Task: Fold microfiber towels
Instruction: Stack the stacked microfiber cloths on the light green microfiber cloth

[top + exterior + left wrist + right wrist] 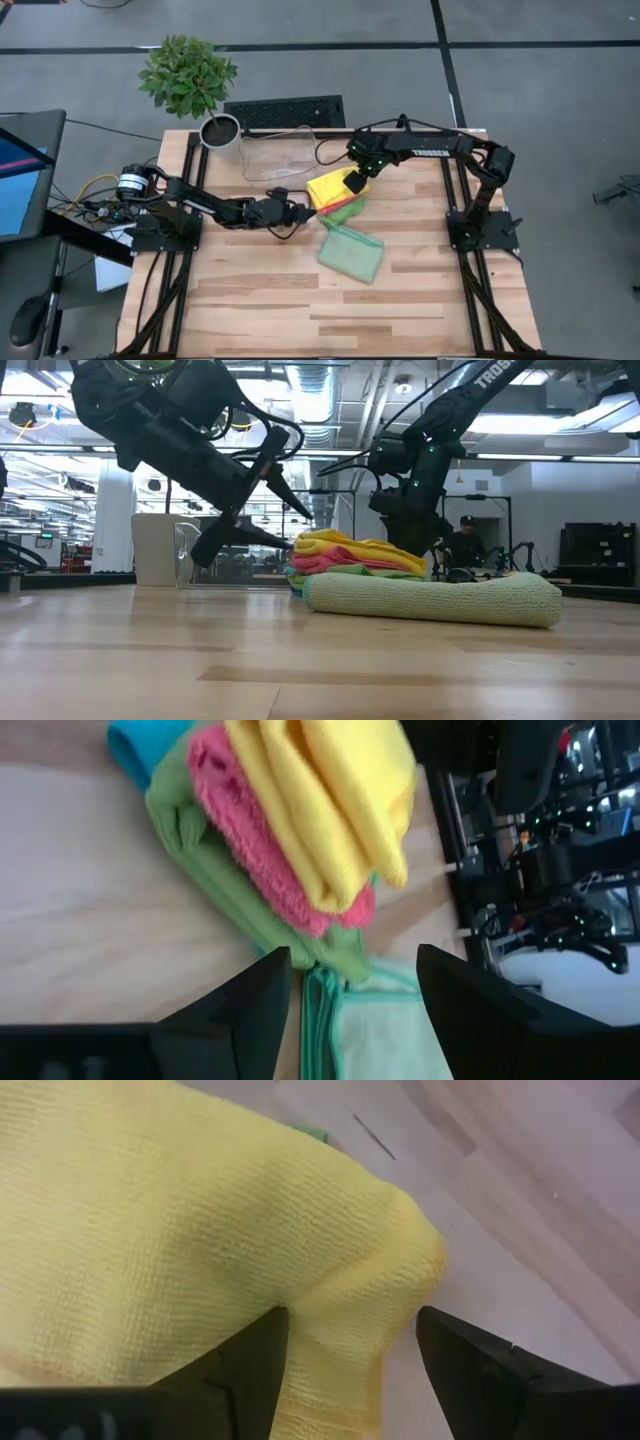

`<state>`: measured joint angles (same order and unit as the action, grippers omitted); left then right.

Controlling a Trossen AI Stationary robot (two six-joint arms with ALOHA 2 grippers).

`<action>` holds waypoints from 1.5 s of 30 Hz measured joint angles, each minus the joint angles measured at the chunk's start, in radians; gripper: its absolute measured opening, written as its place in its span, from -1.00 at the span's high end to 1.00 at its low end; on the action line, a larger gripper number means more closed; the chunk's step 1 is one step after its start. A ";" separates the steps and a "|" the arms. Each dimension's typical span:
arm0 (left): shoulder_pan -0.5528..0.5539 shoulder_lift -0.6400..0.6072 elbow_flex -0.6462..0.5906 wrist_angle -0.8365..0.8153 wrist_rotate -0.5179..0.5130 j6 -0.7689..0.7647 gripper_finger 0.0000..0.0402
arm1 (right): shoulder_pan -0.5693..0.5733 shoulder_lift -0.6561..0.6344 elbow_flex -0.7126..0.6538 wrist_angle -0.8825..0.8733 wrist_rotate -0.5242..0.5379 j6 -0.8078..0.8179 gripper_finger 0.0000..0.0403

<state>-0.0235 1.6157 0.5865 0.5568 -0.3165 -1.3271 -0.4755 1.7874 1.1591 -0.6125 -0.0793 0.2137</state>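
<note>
A stack of folded microfiber towels sits near the middle of the wooden worktop (260,310), toward its far side. The yellow towel (332,187) lies on top, a pink towel (262,850) shows under it, then a bright green towel (215,870), and a blue towel (140,742) peeks out at the bottom of the pile. A pale sage green towel (351,252) lies folded on its own just beside the stack, on the near side of it, touching or almost touching the bright green one — the low view shows it as a long, flat roll in front of the pile.

The right end effector (355,184) hangs over the far right edge of the stack. In its wrist view its two dark fingers (240,1370) stand apart with the yellow towel bulging between and beyond them; whether they touch the cloth cannot be told, and nothing is pinched.

The left end effector (297,214) is low over the worktop, just beside the left side of the stack. Its fingers (250,1010) are spread apart and empty, pointing at the pile, with the edge of the pale sage green towel showing between them in its wrist view.

Behind the stack stand a clear plastic bin (278,153) and — at the worktop's far left corner — a potted plant (190,80) in a pale pot. A person (464,540) shows far off in the room behind.
</note>
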 joint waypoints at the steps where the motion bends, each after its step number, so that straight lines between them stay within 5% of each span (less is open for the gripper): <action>1: 0.000 0.000 0.000 -0.004 0.012 -0.011 -0.06 | 0.000 0.000 0.000 0.000 0.000 -0.007 -0.24; 12: 0.001 0.000 0.000 -0.066 0.019 -0.021 -0.29 | -0.005 0.000 0.001 0.030 -0.046 -0.065 -0.24; 17: 0.014 0.034 0.000 -0.161 -0.074 -0.222 -0.30 | -0.004 0.000 0.001 0.050 -0.109 -0.065 -0.24; 22: 0.064 0.139 0.014 -0.061 -0.015 -0.268 -0.30 | 0.001 0.000 0.001 0.057 -0.106 -0.064 -0.24; 45: 0.134 0.369 0.325 -0.147 0.025 -0.279 -0.30 | -0.010 0.000 -0.137 0.214 -0.123 0.005 -0.24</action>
<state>0.1106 1.9846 0.9118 0.4103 -0.2914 -1.6062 -0.4850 1.7874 1.0222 -0.3982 -0.2027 0.2191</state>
